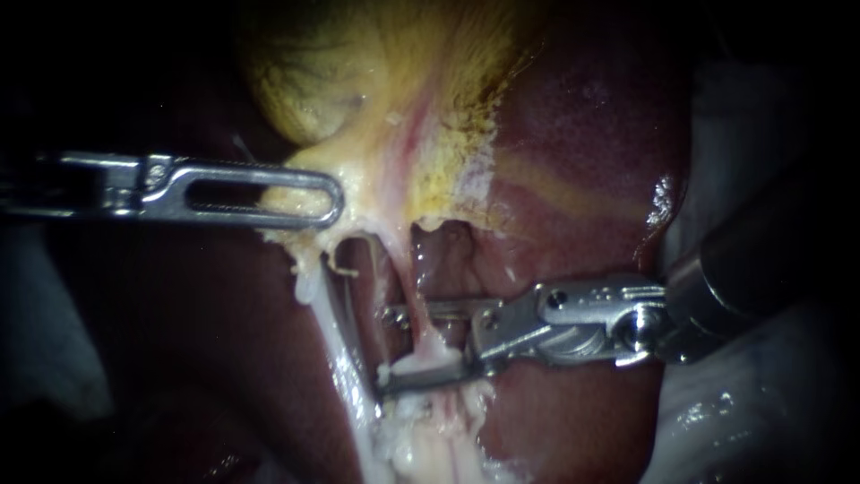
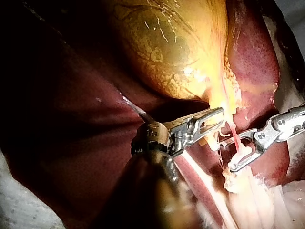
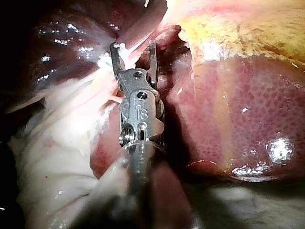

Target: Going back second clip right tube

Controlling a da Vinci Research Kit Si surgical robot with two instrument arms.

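The right tube, a thin pink strand, runs down the centre of the endoscope view from the yellow neck of the gallbladder toward pale fatty tissue at the bottom edge. My right instrument, entering from the right edge, straddles the strand low in the frame. Its two jaws stand apart, one above and one below, with the tube crossing the gap between them. I cannot tell whether a clip sits in those jaws or on the tube.

A second tube, whiter, runs just to the left, close beside the jaw tips. My left instrument, coming in from the left edge at mid-height, has its slotted jaws clamped on the gallbladder's lower margin. The dark red liver fills the upper right, with white cloth along the right edge.

The right wrist view looks down the shaft. There the parted jaws appear as two prongs with the pale strand lying across between them, and the speckled liver lies beside the instrument.

The left wrist view shows the two instruments side on. The left jaws pinch yellow tissue under the gallbladder's veined dome. Just ahead of them, the right instrument's jaws gape around the pink tube.
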